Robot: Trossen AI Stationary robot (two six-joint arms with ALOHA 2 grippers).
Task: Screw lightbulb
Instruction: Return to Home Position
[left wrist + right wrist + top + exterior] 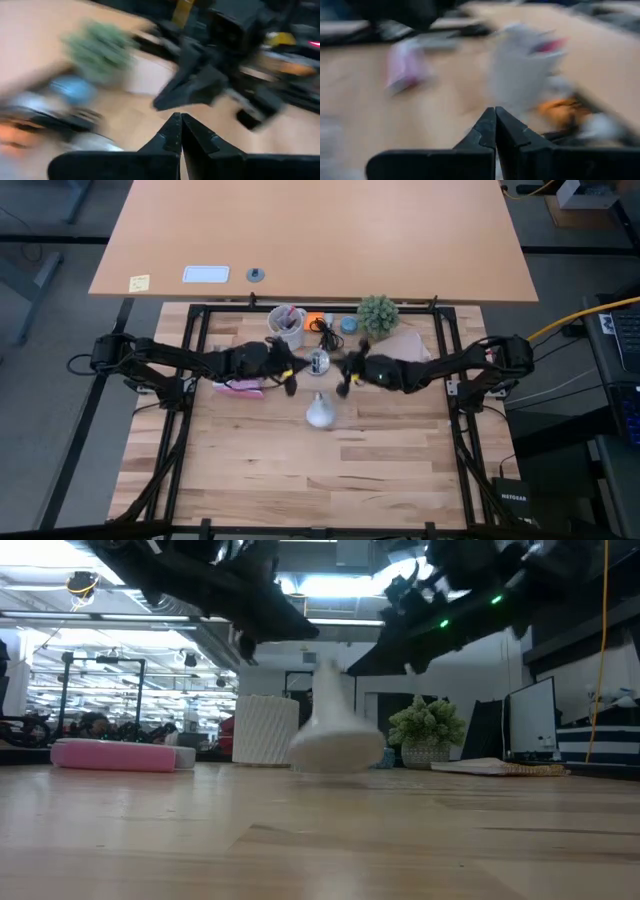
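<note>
- The left pincer (pixel 180 124) hangs above the wooden table (pixel 300 480), its two dark fingers pressed together with nothing between them.
- The right pincer (pixel 495 117) faces it from the opposite side, tips likewise together and empty. The two stand near each other without touching.
- The lightbulb (pixel 319 412) rests on the wood, free of both arms, just on the front-edge side of the gap between the pincers.
- From table height the lightbulb's outline is hard to make out: a wide white part shows low and a narrower part above. Whether it stands straight or leans cannot be told.
- A silvery lamp fitting (pixel 318 362) sits between the two pincers, partly masked by their dark tips.
- A pink object (pixel 240 387) lies just beside the left pincer, half hidden under that arm. What it is cannot be told.
- Beyond the left pincer, toward the table's far edge, stands a white cup (pixel 287 325). Beyond the right pincer stands a small green plant (pixel 378 312).
- An orange item (pixel 315 320) and a blue item (pixel 347 324) between cup and plant are too small to identify.
- In the low view both arms are cut off by the upper edge, and only their dark undersides show.
</note>
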